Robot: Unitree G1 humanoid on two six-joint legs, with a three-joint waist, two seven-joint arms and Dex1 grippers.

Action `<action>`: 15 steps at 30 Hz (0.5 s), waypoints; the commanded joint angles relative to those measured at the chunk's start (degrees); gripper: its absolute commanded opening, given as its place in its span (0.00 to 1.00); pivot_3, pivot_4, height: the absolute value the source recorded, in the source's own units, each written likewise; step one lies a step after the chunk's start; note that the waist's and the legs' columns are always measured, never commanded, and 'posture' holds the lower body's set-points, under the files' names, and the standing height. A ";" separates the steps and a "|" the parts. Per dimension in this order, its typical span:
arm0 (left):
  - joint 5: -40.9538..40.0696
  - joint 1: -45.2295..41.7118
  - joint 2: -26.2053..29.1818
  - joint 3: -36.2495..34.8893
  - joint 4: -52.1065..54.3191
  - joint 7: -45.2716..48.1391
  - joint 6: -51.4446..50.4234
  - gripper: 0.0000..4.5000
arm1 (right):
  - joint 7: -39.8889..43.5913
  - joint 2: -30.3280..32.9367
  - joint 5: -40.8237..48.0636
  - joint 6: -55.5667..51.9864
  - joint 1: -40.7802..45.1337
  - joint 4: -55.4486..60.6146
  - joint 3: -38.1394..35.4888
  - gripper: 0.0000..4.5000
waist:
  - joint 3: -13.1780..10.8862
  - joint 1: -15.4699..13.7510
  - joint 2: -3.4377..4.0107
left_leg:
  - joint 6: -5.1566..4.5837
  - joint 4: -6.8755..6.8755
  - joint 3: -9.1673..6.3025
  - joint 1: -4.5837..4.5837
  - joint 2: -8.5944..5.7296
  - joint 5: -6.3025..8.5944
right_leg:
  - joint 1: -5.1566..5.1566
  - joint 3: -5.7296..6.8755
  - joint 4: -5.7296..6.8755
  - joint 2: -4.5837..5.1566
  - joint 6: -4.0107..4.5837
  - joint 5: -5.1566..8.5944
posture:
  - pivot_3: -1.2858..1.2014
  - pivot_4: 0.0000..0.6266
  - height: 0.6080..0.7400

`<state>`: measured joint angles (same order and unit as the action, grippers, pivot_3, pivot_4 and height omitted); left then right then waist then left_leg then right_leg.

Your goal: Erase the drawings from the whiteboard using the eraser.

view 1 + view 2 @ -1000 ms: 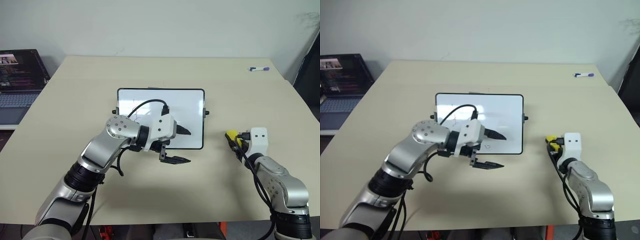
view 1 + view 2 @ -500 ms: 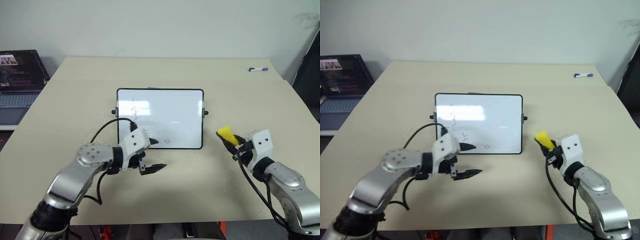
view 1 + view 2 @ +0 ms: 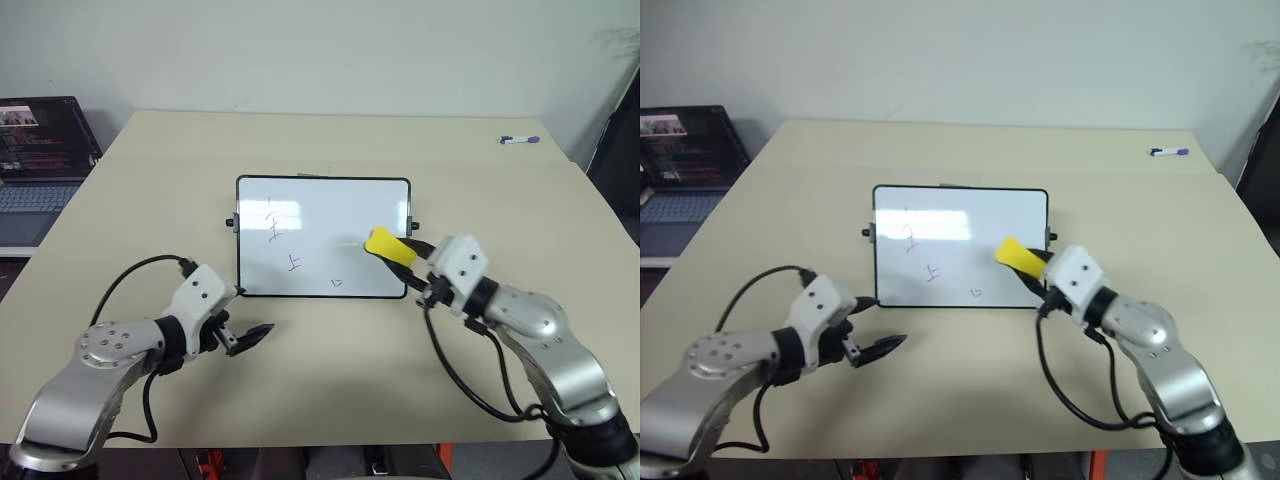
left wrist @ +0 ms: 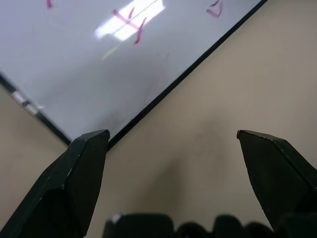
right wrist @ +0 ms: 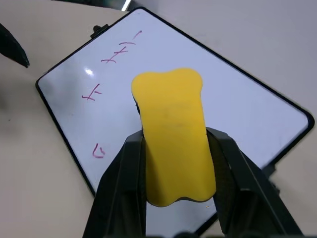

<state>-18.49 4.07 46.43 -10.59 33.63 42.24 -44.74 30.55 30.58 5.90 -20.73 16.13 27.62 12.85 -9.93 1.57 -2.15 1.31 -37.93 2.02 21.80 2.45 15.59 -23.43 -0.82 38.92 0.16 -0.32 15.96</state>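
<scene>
Left eye view shows the whiteboard [image 3: 322, 237] lying flat near the middle of the beige surface [image 3: 330, 380], with the drawings [image 3: 285, 235] in red on its left half and a small triangle close to its near edge. The right gripper [image 3: 412, 266] reaches in over the whiteboard's right near corner, its fingers clamped on the eraser [image 3: 388, 246], whose yellow end sticks out above the board's right side. The left gripper [image 3: 243, 318] sits over bare surface just off the whiteboard's left near corner, its fingers spread apart with nothing between them. A marker pen [image 3: 518, 139] lies well away from the whiteboard, at the far right of the surface, and a laptop [image 3: 42, 150] sits beyond the surface's left edge.

Right eye view gives the same layout: eraser over the whiteboard's right side, left gripper clear of its near edge.

Left wrist view looks between two black fingers [image 4: 74, 181] set wide apart, empty, with the whiteboard's corner and dark frame just ahead of them and red strokes further in.

Right wrist view has both fingers [image 5: 124, 183] pressed against the long sides of the eraser, which hangs above the whiteboard beside the red strokes.
</scene>
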 commanded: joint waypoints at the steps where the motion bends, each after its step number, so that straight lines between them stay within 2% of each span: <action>1: 1.00 -3.30 1.57 -4.55 -1.62 -3.07 -1.57 1.00 | 1.18 -4.01 -6.53 4.19 10.44 -8.79 7.02 0.29 | -0.01 0.07 -0.01 | 0.00 -0.01 0.00 -0.01 0.01 0.00 | -0.01 0.00 0.03 0.00 0.03 -0.02 | 0.52 0.24 1.00; 8: -1.05 -11.36 1.86 -3.94 -4.00 -4.22 -5.84 1.00 | 3.48 -13.12 -14.09 10.46 27.39 -28.44 14.96 0.29 | 0.00 0.12 -0.03 | 0.00 0.00 -0.01 0.10 0.03 0.00 | -0.10 0.04 0.03 -0.04 0.31 -0.18 | 0.52 0.24 1.00; 15: -5.52 -13.54 1.07 -5.06 -5.12 -3.26 -8.70 1.00 | 1.19 -19.24 -20.82 20.51 39.07 -46.27 17.11 0.29 | -0.01 0.25 -0.04 | 0.07 0.00 -0.01 0.33 0.03 0.04 | -0.32 0.06 0.07 0.03 0.34 -0.20 | 0.52 0.24 1.00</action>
<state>-22.96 -9.46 47.01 -14.12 27.77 38.40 -53.04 32.84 12.23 -13.70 -3.41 52.16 -16.30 30.63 -9.94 1.82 -2.19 1.39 -37.92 2.00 22.13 2.49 15.63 -23.75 -0.75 39.00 0.19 0.02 15.76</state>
